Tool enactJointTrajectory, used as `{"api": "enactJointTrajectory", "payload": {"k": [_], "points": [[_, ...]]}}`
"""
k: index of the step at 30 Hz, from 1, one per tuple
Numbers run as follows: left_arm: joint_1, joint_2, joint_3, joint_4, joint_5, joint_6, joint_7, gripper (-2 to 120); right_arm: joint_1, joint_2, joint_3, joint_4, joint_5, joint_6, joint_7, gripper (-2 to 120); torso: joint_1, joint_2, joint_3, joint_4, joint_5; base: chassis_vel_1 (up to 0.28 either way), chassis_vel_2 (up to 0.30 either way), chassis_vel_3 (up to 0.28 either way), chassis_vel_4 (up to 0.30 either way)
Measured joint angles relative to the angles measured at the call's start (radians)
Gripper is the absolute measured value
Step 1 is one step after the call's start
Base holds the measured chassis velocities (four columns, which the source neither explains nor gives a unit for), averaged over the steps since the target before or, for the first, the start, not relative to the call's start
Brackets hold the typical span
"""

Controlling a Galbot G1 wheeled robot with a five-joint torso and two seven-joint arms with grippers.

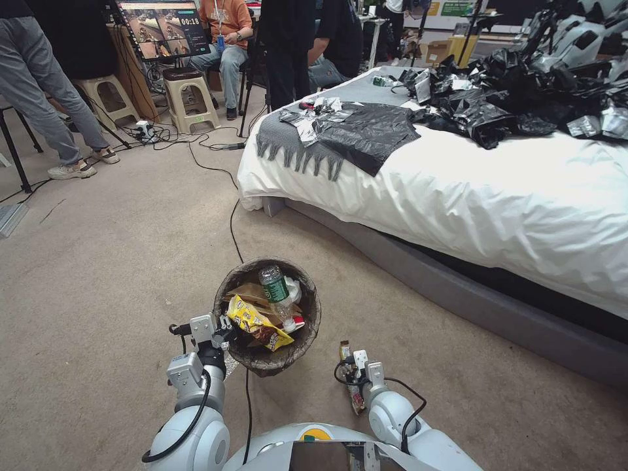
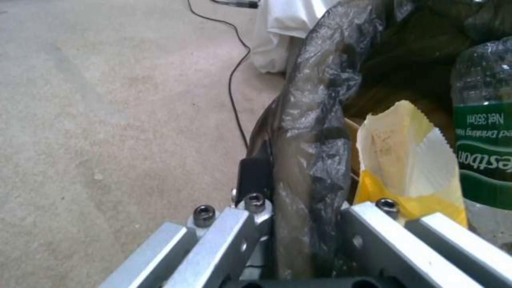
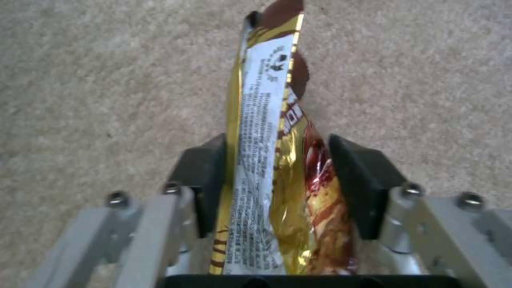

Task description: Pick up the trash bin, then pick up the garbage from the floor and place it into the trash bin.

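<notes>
Gold and brown foil is sitting between the black pads (image 3: 205, 184) of my right gripper (image 1: 354, 375), low over the carpet (image 1: 98, 275). I am closing on this snack wrapper (image 3: 277, 152) near its bottom end, and most of it is sticking out past my fingertips. It is thin and slippery, so I think I should be squeezing it firmly and lifting it slowly, or it could slide out.

My left gripper (image 1: 219, 327) is pinching the near-left rim of the trash bin (image 1: 267, 314), with one finger outside and one inside the dark bag (image 2: 315, 132). The bin is just beside my right gripper, a little ahead and to its left. I should be holding it steady and level. It is already holding a yellow packet (image 1: 256, 320) and a green-label bottle (image 1: 277, 294).

Farther off, the white bed (image 1: 497, 190) is standing with black bags (image 1: 510, 91) piled on top.
</notes>
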State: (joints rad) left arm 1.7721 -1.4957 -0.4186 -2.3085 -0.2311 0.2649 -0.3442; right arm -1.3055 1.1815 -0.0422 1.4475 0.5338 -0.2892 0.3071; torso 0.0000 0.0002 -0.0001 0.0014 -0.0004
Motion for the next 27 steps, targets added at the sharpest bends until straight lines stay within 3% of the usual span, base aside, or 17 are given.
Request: {"api": "enactJointTrajectory", "payload": {"k": [11, 12, 27], "points": [[-0.007, 0.001, -0.001, 0.0, -0.002, 0.0, -0.001, 0, -0.008, -0.002, 0.012, -0.014, -0.024, 0.018, -0.008, 10, 0.0, 0.0, 0.0, -0.0005, 0.0003, 0.0, 0.0, 0.0, 0.0], [-0.008, 0.001, -0.002, 0.0, -0.004, 0.0, -0.001, 0, -0.008, -0.002, 0.014, -0.015, -0.027, 0.02, -0.009, 0, 0.0, 0.0, 0.0, -0.0005, 0.0006, 0.0, 0.0, 0.0, 0.0], [-0.01, 0.001, -0.006, 0.002, -0.006, -0.001, -0.001, 0, -0.009, 0.0, 0.02, -0.026, -0.049, 0.053, -0.015, 0, 0.0, 0.0, 0.0, -0.0006, 0.0007, 0.0, 0.0, 0.0, 0.0]]}}
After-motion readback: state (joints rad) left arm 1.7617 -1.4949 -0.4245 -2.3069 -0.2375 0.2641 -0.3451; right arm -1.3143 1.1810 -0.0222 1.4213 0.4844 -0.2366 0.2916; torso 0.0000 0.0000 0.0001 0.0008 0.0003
